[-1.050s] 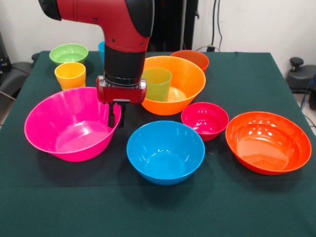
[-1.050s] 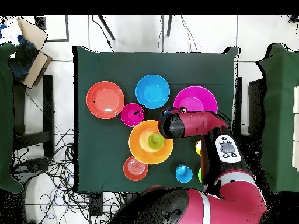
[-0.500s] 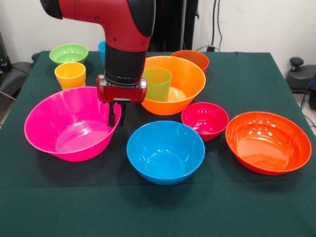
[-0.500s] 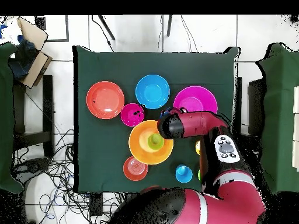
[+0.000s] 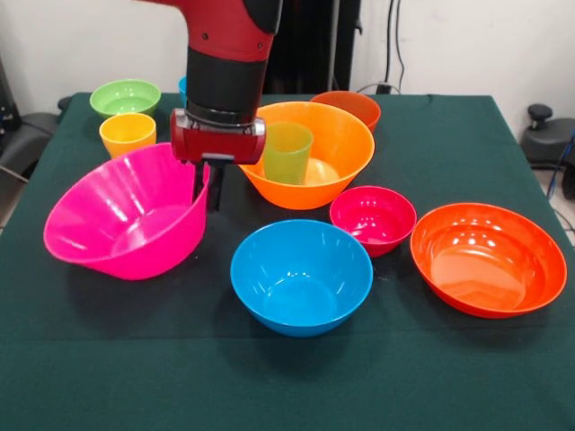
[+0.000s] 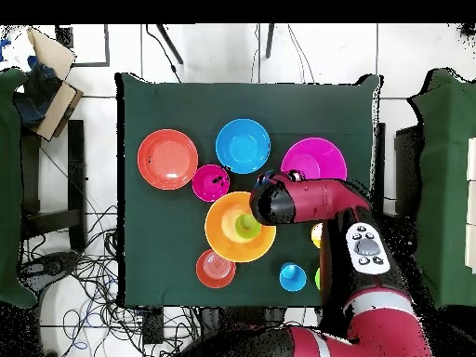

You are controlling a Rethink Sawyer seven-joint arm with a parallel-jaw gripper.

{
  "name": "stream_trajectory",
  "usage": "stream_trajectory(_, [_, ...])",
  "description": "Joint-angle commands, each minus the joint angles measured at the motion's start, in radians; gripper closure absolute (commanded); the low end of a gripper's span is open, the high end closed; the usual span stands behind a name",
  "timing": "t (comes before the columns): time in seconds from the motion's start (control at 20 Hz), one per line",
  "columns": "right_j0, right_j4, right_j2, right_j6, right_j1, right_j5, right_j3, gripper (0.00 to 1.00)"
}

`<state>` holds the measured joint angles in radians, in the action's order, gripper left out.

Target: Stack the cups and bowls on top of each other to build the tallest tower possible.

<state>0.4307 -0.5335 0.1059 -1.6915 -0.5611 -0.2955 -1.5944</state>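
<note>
Pink bowl (image 5: pixel 121 220): glossy, big and round; it was gripped at its right rim and tilted, that side raised off the cloth, the left side low.
Gripper (image 5: pixel 206 184): its dark fingers were closed on the pink bowl's rim, one inside the wall and one outside.
Orange bowl (image 5: pixel 337 144): big, set just right of the gripper, upright on the table.
Green cup (image 5: pixel 287 153): tapered, smooth, stood upright inside the orange bowl.
Blue bowl (image 5: pixel 301 277): medium, placed near the table's front, apart from the pink bowl.
Magenta bowl (image 5: pixel 373 220): small, seen between the blue bowl and the red-orange bowl (image 5: pixel 488 259).
Yellow cup (image 5: pixel 128 135): stood behind the pink bowl, with the green bowl (image 5: pixel 125 97) beyond it.
Table (image 5: pixel 449 144): covered in dark green cloth.
</note>
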Motion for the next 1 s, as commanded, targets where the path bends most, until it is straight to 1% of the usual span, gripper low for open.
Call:
stream_trajectory(0.05, [0.046, 0.070, 0.133, -0.008, -0.164, -0.102, -0.167, 1.00])
stream_trajectory(0.1, [0.068, 0.106, 0.156, 0.026, -0.231, -0.160, -0.207, 1.00])
stream_trajectory(0.15, [0.080, 0.127, 0.170, 0.047, -0.264, -0.194, -0.224, 1.00])
stream_trajectory(0.2, [0.100, 0.164, 0.189, 0.081, -0.311, -0.254, -0.248, 1.00])
stream_trajectory(0.35, [0.119, 0.209, 0.206, 0.125, -0.372, -0.335, -0.261, 1.00])
stream_trajectory(0.4, [0.125, 0.224, 0.212, 0.134, -0.383, -0.361, -0.257, 1.00])
stream_trajectory(0.5, [0.136, 0.236, 0.223, 0.142, -0.389, -0.376, -0.258, 1.00])
stream_trajectory(0.75, [0.147, 0.244, 0.231, 0.137, -0.409, -0.402, -0.260, 1.00])
stream_trajectory(0.95, [0.153, 0.259, 0.237, 0.137, -0.438, -0.437, -0.266, 1.00])
stream_trajectory(1.0, [0.151, 0.271, 0.237, 0.127, -0.452, -0.442, -0.281, 1.00])
